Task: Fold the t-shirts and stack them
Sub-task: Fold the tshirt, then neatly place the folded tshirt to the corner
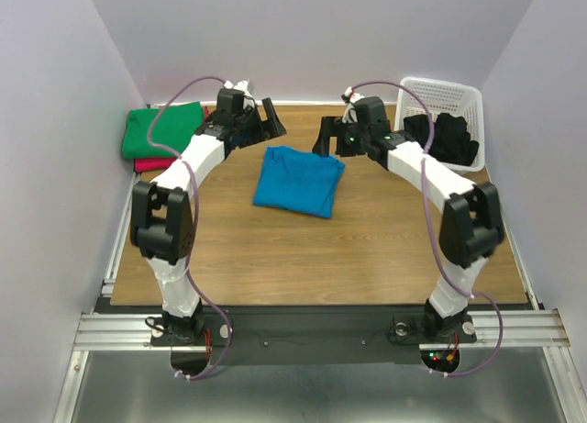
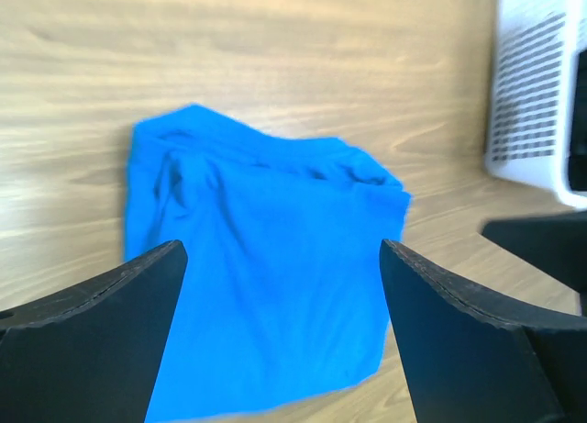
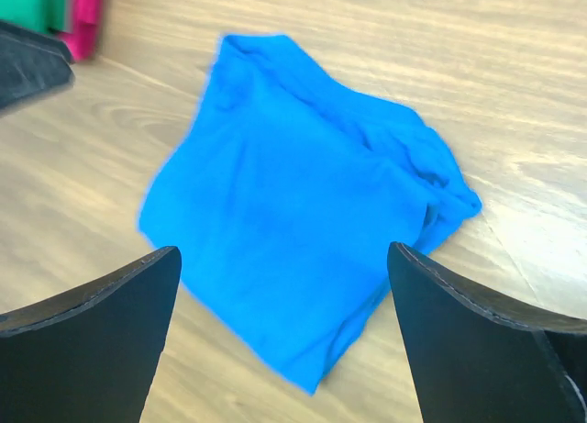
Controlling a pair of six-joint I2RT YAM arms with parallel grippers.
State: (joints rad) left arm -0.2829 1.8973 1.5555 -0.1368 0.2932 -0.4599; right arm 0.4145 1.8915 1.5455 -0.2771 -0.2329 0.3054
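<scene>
Black-fingered left gripper (image 1: 268,120) and right gripper (image 1: 327,137) both hang with jaws spread wide and hold nothing, over the far half of the wooden table (image 1: 321,253). Between them, toward the middle, lies the folded turquoise-blue cotton t-shirt (image 1: 298,180). A green t-shirt (image 1: 160,129) rests on a red-pink t-shirt (image 1: 147,165) at the far left corner. Black t-shirts (image 1: 445,137) sit in the white plastic lattice basket (image 1: 451,91) at the far right corner.

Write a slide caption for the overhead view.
Left fingers and right fingers hover open beside a folded blue t-shirt; green shirt and pink shirt lie far left.
</scene>
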